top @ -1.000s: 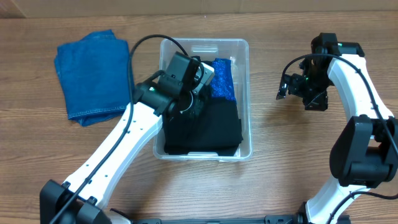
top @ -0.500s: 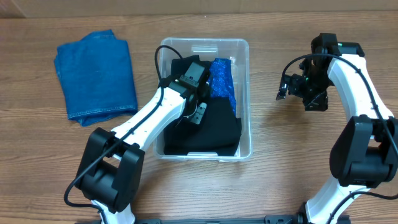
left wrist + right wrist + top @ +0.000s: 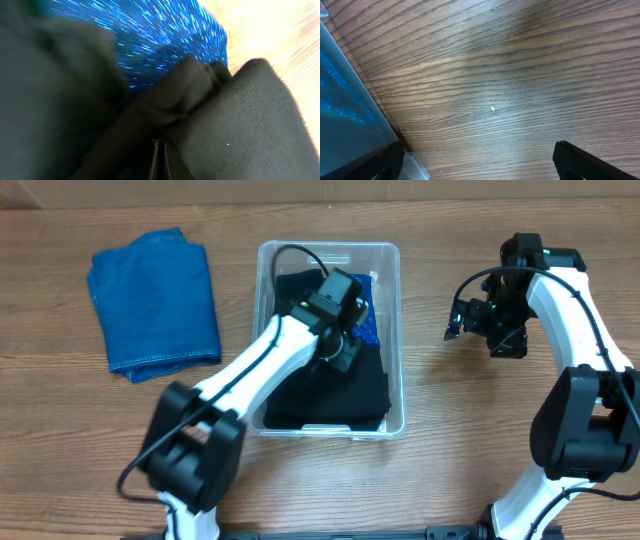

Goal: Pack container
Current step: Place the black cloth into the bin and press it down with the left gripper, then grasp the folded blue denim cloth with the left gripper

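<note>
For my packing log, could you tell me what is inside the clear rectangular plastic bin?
Folded black cloth fills most of the bin, sparkly blue cloth lies by its right wall, and the left gripper reaches in. Anything beneath is hidden.

Left gripper [image 3: 343, 350] sunk in blurred dark cloth [image 3: 250, 125]; jaws possibly closed, unclear.

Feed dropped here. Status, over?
Left tool down in black clothes inside clear rectangular plastic container, jaws unreadable. Right tool open over wooden table. Folded blue denim cloth outside, unpacked.
</note>
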